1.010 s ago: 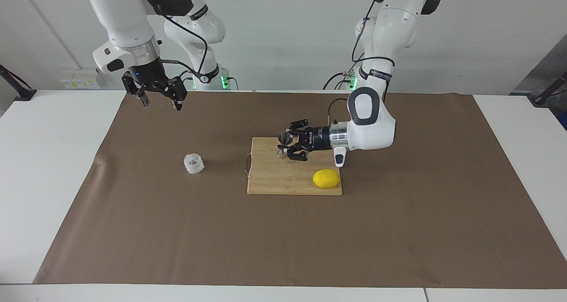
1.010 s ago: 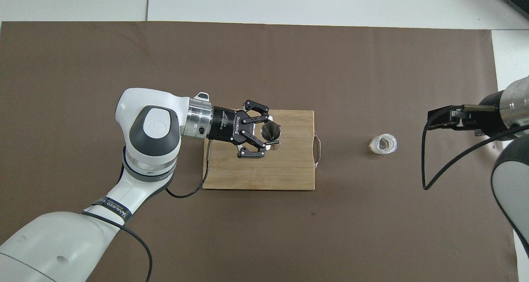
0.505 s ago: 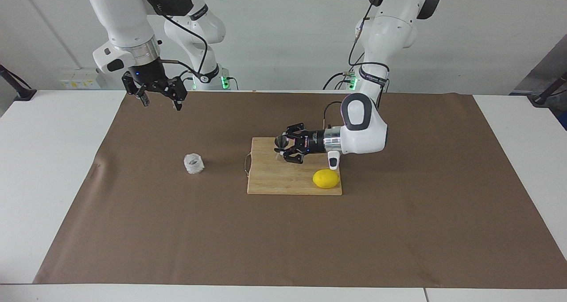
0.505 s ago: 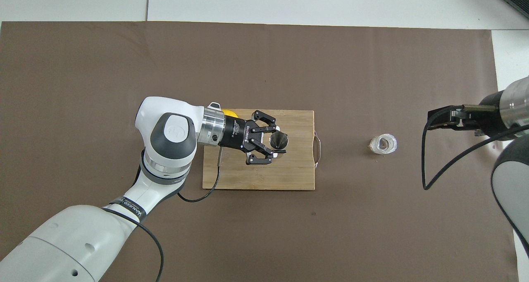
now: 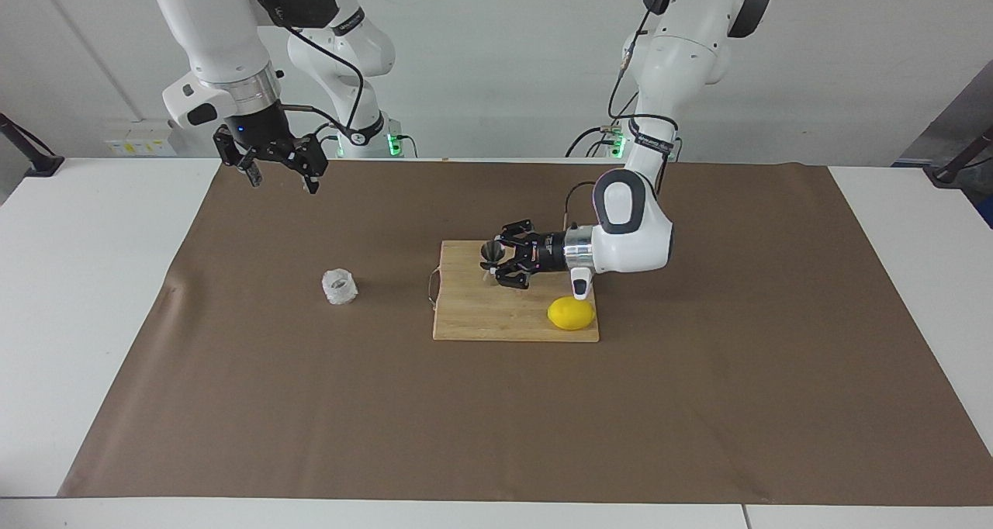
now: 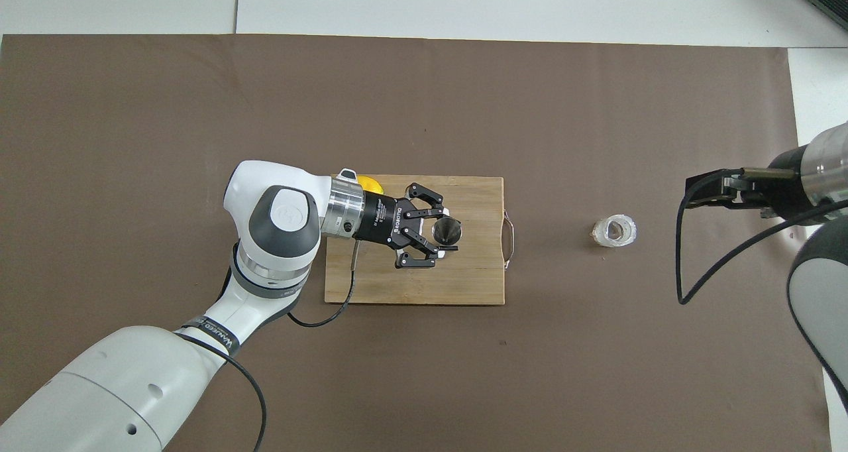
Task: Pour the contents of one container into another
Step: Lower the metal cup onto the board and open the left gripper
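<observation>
The left gripper (image 5: 496, 263) lies horizontal over the cutting board (image 5: 481, 319), its wrist axis running along the table toward the right arm's end. Its jaws bracket the jigger (image 5: 490, 253) at the waist. Whether they are fully closed on it or only set around it cannot be told. The jigger stands upright, long axis vertical, dark mouth up, its base at or just above the board; contact with the board cannot be confirmed.

In the overhead view the jigger (image 6: 446, 229) sits at 3 o'clock from the left gripper (image 6: 434, 234) body, directly between the fingertips. The cup (image 6: 615, 230) stands on the brown mat (image 6: 397, 372), clear of the board, at 3 o'clock from the jigger and well apart from it. The lemon (image 5: 571, 312) rests on the board, just beside the left arm's wrist.

The right gripper (image 5: 279, 174) hangs raised, near its own end of the mat, jaws spread and empty. In the overhead view the cup lies at 9 o'clock from the right gripper (image 6: 692, 197).

Judgement: the right arm is the nearer one to the cup. The coming move depends on this line: cup between the two grippers, the jigger mouth up to receive.
</observation>
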Tool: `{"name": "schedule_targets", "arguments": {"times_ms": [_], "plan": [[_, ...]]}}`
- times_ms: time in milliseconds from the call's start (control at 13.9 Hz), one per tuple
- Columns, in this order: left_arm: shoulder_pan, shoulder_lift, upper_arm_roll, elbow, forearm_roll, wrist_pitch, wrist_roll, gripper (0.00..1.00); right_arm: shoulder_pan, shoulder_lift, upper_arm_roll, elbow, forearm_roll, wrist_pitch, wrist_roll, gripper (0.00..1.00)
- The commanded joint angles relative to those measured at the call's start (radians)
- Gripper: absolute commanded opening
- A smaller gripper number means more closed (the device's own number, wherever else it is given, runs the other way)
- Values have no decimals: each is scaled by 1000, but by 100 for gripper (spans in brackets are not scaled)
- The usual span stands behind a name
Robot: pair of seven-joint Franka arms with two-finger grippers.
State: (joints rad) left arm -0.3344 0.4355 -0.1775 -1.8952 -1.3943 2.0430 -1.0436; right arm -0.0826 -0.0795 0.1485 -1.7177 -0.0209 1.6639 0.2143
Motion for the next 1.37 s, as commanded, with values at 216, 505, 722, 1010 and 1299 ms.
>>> {"name": "schedule_targets", "arguments": {"times_ms": [216,505,722,1010,1299], "plan": [[-14,-7,12,-22,-25,9,34,56,-13,-14,3,-8,9,-12,-12,100],[-14,-6,13,-13,-11,6,34,100,-13,-14,5,-8,9,-12,-12,100],[-12,-8,15,-7,12,-4,34,100,-13,-14,3,-8,9,-13,-12,100],[-3,-12,16,7,107,-52,20,100,-13,-13,3,-8,9,-12,-12,100],[-2,-15,18,36,240,-84,-59,100,-9,-14,5,-7,10,-36,-15,100]]}}
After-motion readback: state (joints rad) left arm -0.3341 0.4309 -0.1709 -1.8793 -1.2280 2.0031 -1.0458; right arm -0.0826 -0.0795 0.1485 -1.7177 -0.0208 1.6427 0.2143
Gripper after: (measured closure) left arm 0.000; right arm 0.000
